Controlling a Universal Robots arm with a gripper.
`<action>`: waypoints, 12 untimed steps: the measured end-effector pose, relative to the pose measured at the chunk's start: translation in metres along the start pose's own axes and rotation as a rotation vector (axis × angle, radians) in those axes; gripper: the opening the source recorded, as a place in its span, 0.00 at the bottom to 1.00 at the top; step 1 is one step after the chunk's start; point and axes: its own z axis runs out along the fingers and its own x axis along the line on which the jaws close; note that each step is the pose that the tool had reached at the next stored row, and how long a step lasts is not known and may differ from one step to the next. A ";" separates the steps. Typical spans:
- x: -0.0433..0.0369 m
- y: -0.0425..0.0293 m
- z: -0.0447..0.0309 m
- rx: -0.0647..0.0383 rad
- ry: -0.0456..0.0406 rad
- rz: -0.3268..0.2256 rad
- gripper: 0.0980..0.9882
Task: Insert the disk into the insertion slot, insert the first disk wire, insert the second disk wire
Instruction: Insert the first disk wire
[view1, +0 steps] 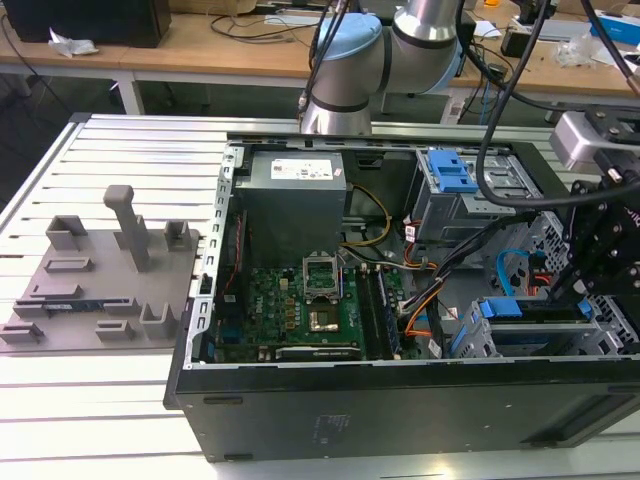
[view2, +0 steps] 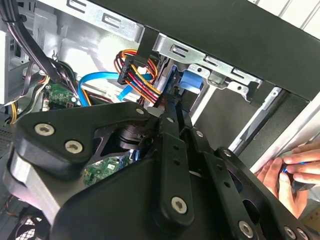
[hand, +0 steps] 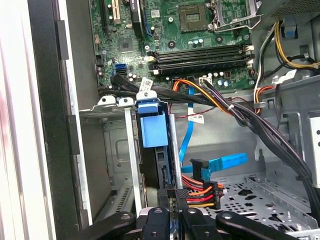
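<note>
Bright blue plastic frames the disk (hand: 151, 125), which sits in the insertion slot (hand: 131, 165), a grey sheet-metal drive cage at the near corner of the open black computer case (view1: 400, 405), on the exterior view's right. The black hand (hand: 171, 194) hangs inside the case over that cage, its two slim fingers (hand: 161, 201) drawn almost together at the disk's exposed edge; whether they pinch anything cannot be told. Just beside them, touching one finger in the first wrist view, sits a black power plug (hand: 200, 192) with red, orange and yellow wires. A flat blue data cable (hand: 220, 162) with an angled plug lies near it, apart from the disk. The green motherboard (hand: 190, 30) lies toward the exterior view's left. The case rests on a slatted metal counter (view1: 100, 140), beside a grey moulded fixture plate (view1: 100, 285). In the second wrist view a person's fingers (view2: 275, 172) hold something small and blue outside the case wall
</note>
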 end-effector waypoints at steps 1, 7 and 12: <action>0.0000 0.0000 0.0003 0.000 0.0000 0.000 0.07; 0.0000 -0.0001 0.0024 0.000 0.0001 -0.002 0.07; 0.0000 -0.0001 0.0040 0.000 -0.0001 -0.005 0.07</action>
